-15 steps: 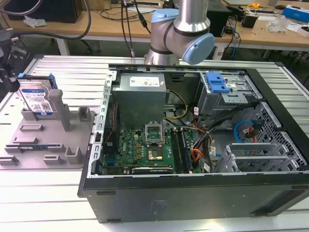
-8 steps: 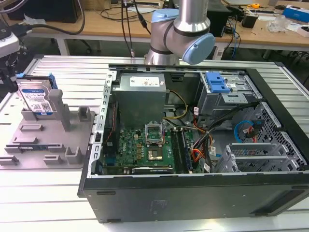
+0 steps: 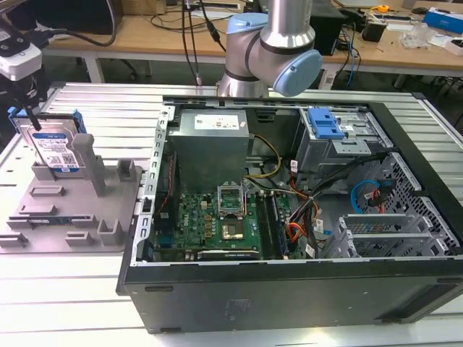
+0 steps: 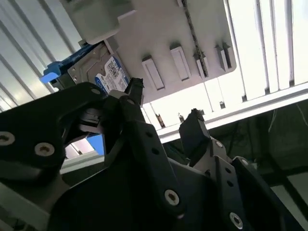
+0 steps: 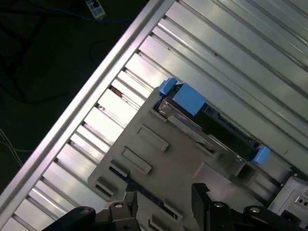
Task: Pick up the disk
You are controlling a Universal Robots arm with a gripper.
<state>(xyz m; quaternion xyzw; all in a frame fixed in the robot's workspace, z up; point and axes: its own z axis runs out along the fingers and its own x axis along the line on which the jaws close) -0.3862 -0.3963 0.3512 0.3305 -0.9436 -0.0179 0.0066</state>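
The disk stands on edge in the grey holder tray. Above the tray, the gripper hangs with fingers spread wide, holding nothing.

Even, bright light; glare washes out the slatted table.

Behind the ribbed aluminium tabletop runs a wooden workbench draped with cables; beside the tabletop, dark floor.
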